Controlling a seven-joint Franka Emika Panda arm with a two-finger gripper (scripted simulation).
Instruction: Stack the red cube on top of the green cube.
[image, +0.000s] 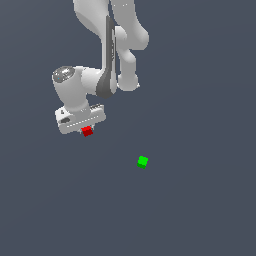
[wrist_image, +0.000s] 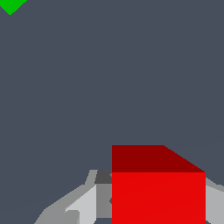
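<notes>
Gripping the red cube (wrist_image: 158, 192), the tool (wrist_image: 148, 199) shows fingers (wrist_image: 85, 203) only at the wrist.

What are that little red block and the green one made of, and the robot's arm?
These are simulator renders, so material is a guess. The red cube and green cube show flat, even colour with no grain or shine, like matte painted plastic. The arm is smooth pale grey with a soft highlight, like glossy moulded plastic or painted metal.
</notes>
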